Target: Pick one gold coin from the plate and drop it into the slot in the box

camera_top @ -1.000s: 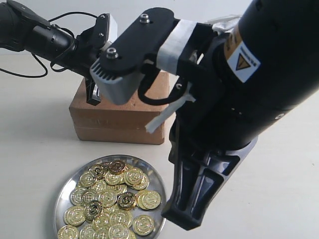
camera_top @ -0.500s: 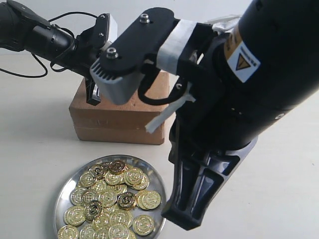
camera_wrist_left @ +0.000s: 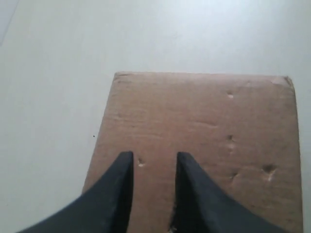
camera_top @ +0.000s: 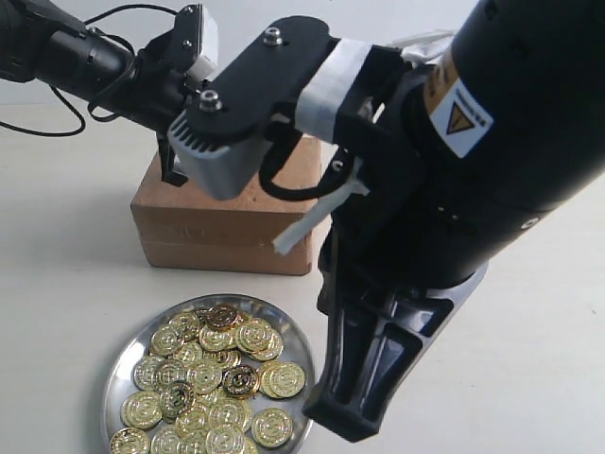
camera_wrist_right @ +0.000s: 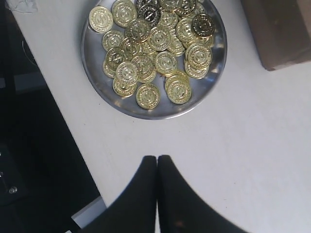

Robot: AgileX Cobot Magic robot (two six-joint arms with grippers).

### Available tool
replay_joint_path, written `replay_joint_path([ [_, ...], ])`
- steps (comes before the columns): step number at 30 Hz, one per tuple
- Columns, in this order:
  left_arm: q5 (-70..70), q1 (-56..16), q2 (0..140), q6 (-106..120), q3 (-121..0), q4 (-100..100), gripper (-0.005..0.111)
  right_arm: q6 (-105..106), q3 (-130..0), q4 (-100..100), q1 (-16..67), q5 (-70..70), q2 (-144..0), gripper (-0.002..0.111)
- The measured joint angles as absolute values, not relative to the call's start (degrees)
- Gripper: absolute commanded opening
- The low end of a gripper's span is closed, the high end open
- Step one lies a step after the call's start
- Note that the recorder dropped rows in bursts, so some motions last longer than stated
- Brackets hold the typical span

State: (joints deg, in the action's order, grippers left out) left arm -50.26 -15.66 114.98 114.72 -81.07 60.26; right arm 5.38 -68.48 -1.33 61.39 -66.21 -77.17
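1. Plainly, the left gripper (camera_wrist_left: pixel 154 158) is seen with its two dark, tapered fingers (camera_wrist_left: pixel 114 189) parted by a moderate gap. Nothing is held between them, and bare cardboard shows through the gap.
2. The left gripper is poised over the top face of the box (camera_wrist_left: pixel 209 121); whether its tips touch the cardboard cannot be told. In the exterior view it is found at the upper left of the frame (camera_top: pixel 174 163), at the box's far left corner.
3. The right gripper (camera_wrist_right: pixel 156 159) is seen with its black, smooth fingers pressed together, with no gap left and nothing visible between them.
4. In the exterior view the right gripper (camera_top: pixel 342 416) is placed at the lower centre of the frame, just right of the plate (camera_top: pixel 115 367) and over bare table (camera_top: pixel 66 255).
5. The box (camera_top: pixel 227 222) is made of plain brown matte cardboard. It is rectangular, its top is pitted with small dents, and a seam runs along its near side.
6. The plate (camera_wrist_right: pixel 95 73) is round and made of polished silver metal with a shallow raised rim. It is set at the lower left of the exterior frame, in front of the box and apart from it.
7. The gold coins (camera_top: pixel 213 378) are heaped overlapping in the plate. They are round, shiny and embossed, and a few are darker in tone (camera_wrist_right: pixel 155 39).
8. The table (camera_wrist_right: pixel 252 126) is white, smooth and matte.
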Motion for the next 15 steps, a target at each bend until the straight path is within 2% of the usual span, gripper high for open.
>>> replay_joint_path([
  [1,-50.38,-15.66,113.93,112.05,-81.07,60.26,0.007,5.51,-68.48,-1.33,61.39,-66.18,-77.17,0.000],
  [2,-50.38,-15.66,112.76,110.25,-81.07,60.26,0.000,5.60,-68.48,-1.00,61.39,-65.61,-76.95,0.000],
  [10,-64.21,-15.66,102.87,104.25,-81.07,58.34,0.000,0.79,-68.48,14.86,61.39,-56.08,-65.90,0.000],
  [15,-62.90,-15.66,89.51,102.12,-71.60,59.44,0.000,-1.46,-64.18,18.11,61.39,-50.37,-55.81,0.000],
])
